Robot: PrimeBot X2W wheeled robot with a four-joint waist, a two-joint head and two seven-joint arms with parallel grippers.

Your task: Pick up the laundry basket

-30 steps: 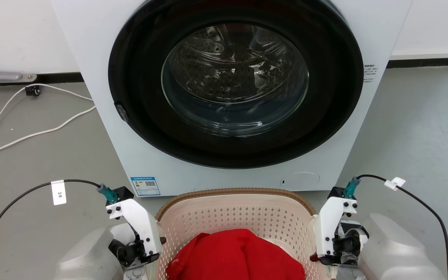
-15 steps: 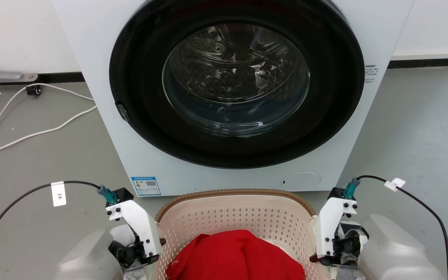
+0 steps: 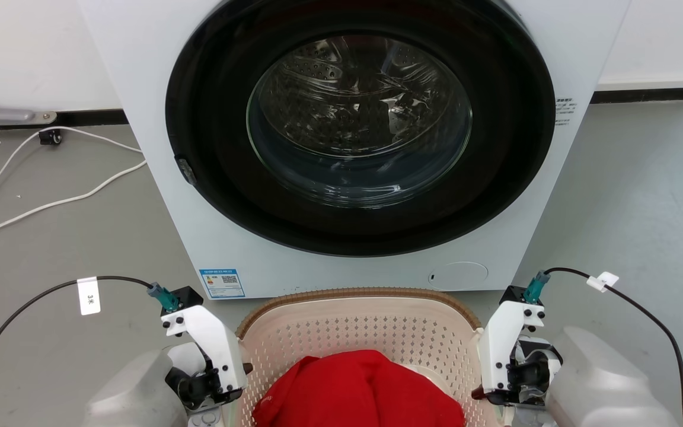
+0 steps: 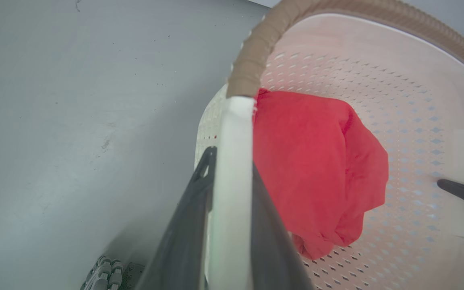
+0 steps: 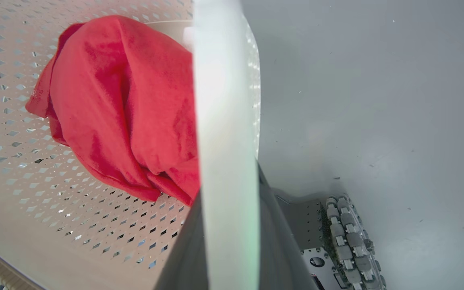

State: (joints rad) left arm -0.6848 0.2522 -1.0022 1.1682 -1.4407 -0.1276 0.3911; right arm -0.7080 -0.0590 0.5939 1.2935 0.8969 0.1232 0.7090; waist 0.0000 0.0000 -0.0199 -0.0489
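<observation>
Head view: the laundry basket (image 3: 353, 295) stands on the near side of the washing machine (image 3: 140, 89), centred between the two arms, with a red garment (image 3: 356, 388) lying inside it. Left wrist view: the left end effector (image 4: 232, 161) is clenched on the basket's left handle (image 4: 235, 129), one dark finger against the outer face of the white bar and one against the inner face, just below where the brown rim (image 4: 256, 60) begins. Right wrist view: the right end effector (image 5: 228, 185) is clenched in the same way on the right handle (image 5: 220, 80), with the garment on the inner side and the grey floor (image 5: 377, 100) on the outer side. Status: approach and grasp appear complete on both sides. Whether the basket base has left the floor cannot be told, since its underside is hidden. Remaining work, as judged: raise both arms together and evenly, keeping the rim level so the garment stays inside and neither handle slides between the fingers. The far wall of the basket is near the machine front, so the lift should run straight up.
</observation>
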